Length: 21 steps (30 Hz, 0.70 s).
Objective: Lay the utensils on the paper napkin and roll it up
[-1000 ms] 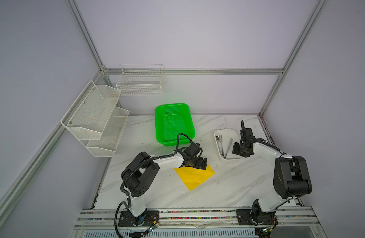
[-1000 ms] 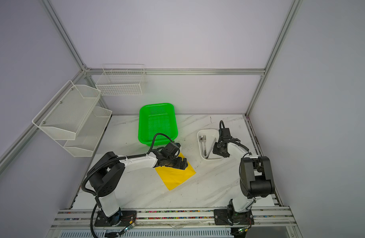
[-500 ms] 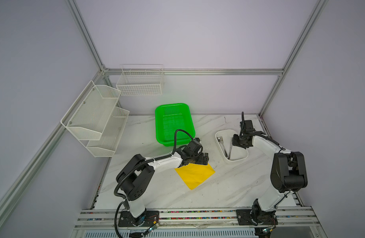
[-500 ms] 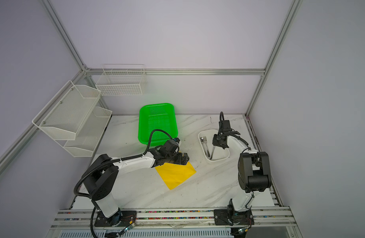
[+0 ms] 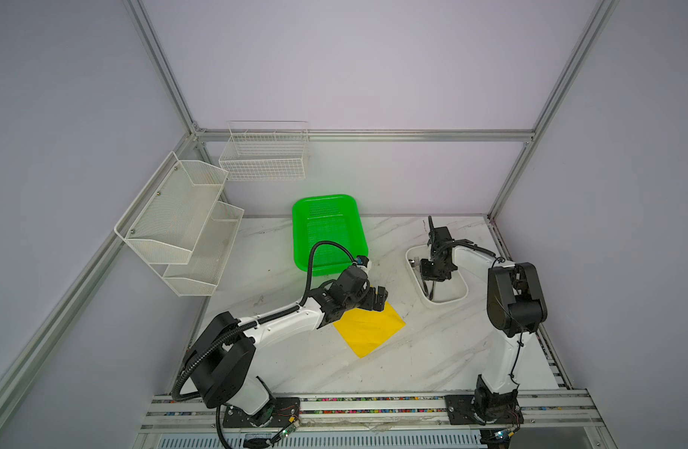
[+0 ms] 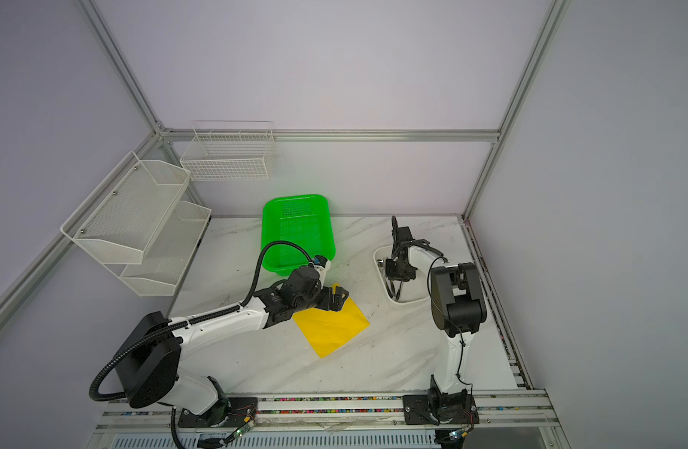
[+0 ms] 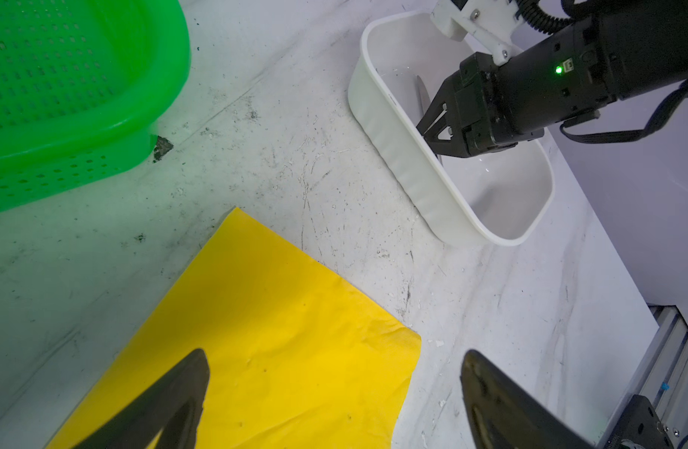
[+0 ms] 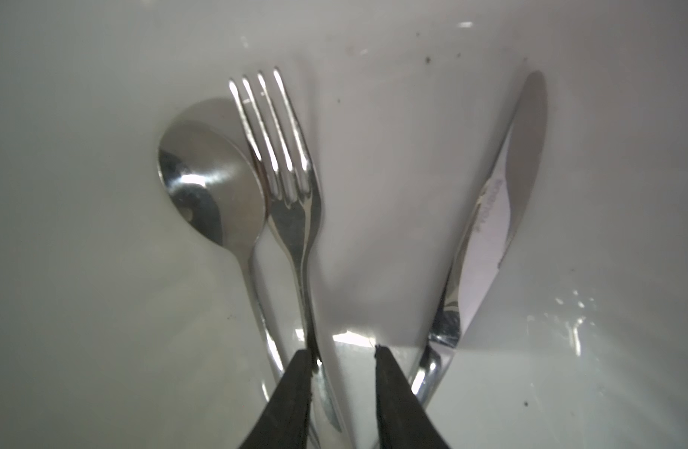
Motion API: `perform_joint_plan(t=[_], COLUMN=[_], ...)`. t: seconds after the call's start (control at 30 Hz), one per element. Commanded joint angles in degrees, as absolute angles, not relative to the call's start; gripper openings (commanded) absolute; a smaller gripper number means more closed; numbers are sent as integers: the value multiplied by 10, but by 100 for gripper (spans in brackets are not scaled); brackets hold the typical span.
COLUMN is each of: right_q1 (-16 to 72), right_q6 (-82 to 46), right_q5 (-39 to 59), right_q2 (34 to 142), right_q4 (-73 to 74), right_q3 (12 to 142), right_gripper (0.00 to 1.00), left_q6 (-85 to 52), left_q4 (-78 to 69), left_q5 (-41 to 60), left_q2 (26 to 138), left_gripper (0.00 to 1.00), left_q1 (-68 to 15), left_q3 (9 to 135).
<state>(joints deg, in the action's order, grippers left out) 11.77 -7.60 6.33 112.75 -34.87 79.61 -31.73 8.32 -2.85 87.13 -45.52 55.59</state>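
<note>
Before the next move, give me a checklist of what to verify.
1. The paper napkin lies flat on the table: ok.
2. All of spoon, fork and knife in the white tray: ok.
3. The right hand is inside the white tray: ok.
4. The right hand is closed on the fork: not ok, gap shows.
5. The left hand is open: ok.
6. The left hand touches the paper napkin: not ok.

Left arm [image 5: 280, 322]: I stretch low and forward.
Left gripper [image 7: 336, 357]: my fingers are spread wide.
Right arm [image 5: 470, 258]: my elbow is raised, wrist tipped down.
Right gripper [image 8: 343, 352]: my fingers are close together, with a narrow gap between.
</note>
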Motion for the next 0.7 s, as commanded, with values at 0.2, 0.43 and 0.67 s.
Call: perform_joint_plan(t=[0.2,0.43,0.67], right_q1=[143,145,146], right_q6=[-65,-53,-53], right_q5=[15,5,2], right_q2=[1163,1185,1205], right_q4=[-408,-414,-400], right_q3=[836,839,828], right_gripper=[32,28,23], left_q6=[-313,-291,-306], left_q4=[93,139,143], left_q5=[-37,62,104], left_q2=[863,890,907], left_gripper=[100,95,92], left_q1=[-448,-443,-444], left_q3=[540,542,522])
